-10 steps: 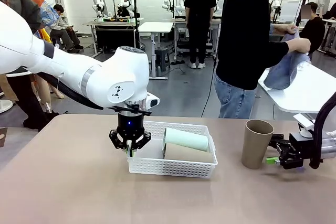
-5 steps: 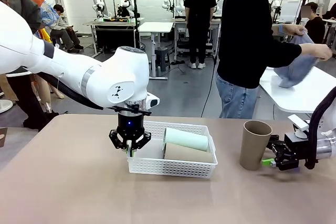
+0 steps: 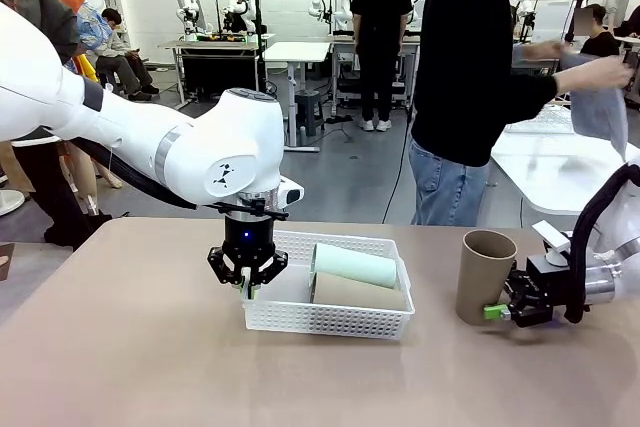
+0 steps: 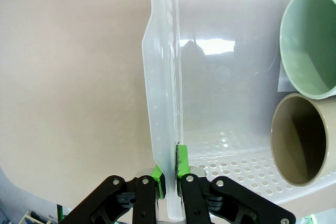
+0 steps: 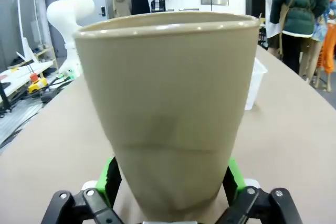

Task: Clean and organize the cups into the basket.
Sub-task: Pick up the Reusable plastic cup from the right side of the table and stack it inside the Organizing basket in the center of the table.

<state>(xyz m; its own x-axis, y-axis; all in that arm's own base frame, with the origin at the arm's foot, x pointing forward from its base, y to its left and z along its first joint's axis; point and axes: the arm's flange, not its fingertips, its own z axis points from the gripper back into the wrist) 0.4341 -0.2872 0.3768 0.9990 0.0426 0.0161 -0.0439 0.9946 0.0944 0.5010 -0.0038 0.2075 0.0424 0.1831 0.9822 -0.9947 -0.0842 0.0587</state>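
Beige tabletop (image 3: 120, 347) is recorded as open to the left of and in front of the basket (image 3: 330, 319), and a further clear strip is noted between the basket and the standing tan cup (image 3: 487, 275). The basket is set near the table's middle, with its long axis running across the front view. Its left short wall is clamped by the left gripper (image 3: 247, 285), which points straight down. In the left wrist view the green pads (image 4: 181, 163) are seen drawn together on either side of that wall.

Two cups are laid on their sides in the basket's right half, long axes along the basket's length and mouths turned toward the left gripper. The mint-green cup (image 3: 355, 265) is placed on the far side and the lying tan cup (image 3: 360, 294) on the near side. The basket floor to their left is left open.

The standing tan cup is set upright, mouth up, to the right of the basket and apart from it. The right gripper (image 3: 497, 311) is held level and low, its fingers spread on either side of the cup's lower part. Contact cannot be determined.
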